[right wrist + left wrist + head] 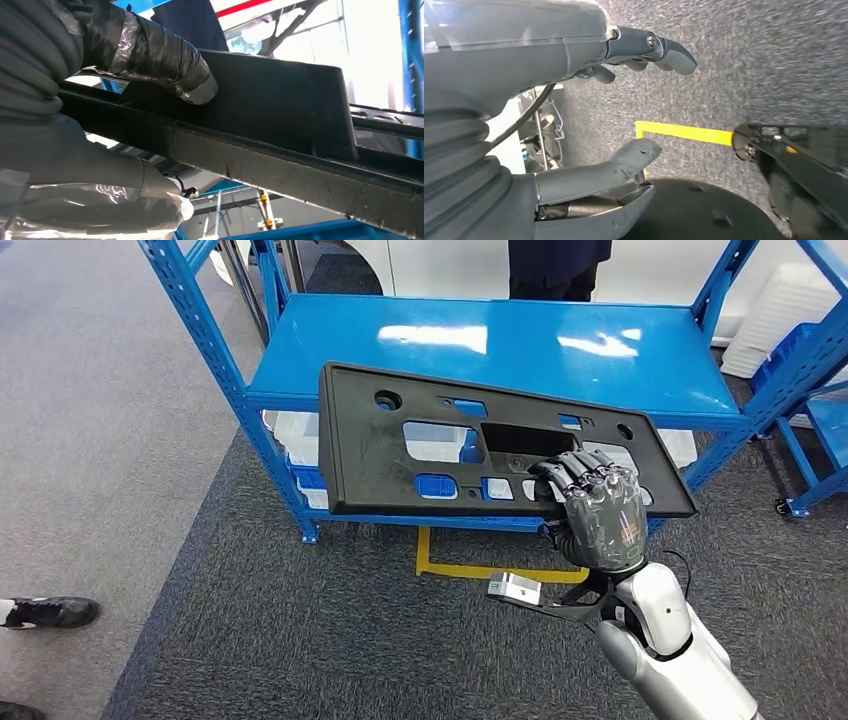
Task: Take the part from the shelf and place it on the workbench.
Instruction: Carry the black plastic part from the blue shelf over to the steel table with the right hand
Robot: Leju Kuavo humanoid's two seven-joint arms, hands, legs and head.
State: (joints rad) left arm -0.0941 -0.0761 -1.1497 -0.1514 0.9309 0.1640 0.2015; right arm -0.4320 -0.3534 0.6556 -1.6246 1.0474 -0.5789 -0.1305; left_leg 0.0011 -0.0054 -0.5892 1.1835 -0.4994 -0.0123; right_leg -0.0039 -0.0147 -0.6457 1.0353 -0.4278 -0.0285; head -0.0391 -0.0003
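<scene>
One black panel [440, 445] is in my right hand [598, 515], held flat in the air in front of the blue shelf [500, 345], above the grey carpet [330, 630]. My fingers [585, 475] curl over its near edge beside a cutout, while the thumb [165, 57] presses the other face, so the edge is clamped between them. My left hand [574, 125] holds nothing, with fingers apart above the carpet.

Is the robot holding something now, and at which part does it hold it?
Yes. The right hand grips the black plastic panel at its near long edge, towards the right end, fingers over the top. The left hand holds nothing.
</scene>
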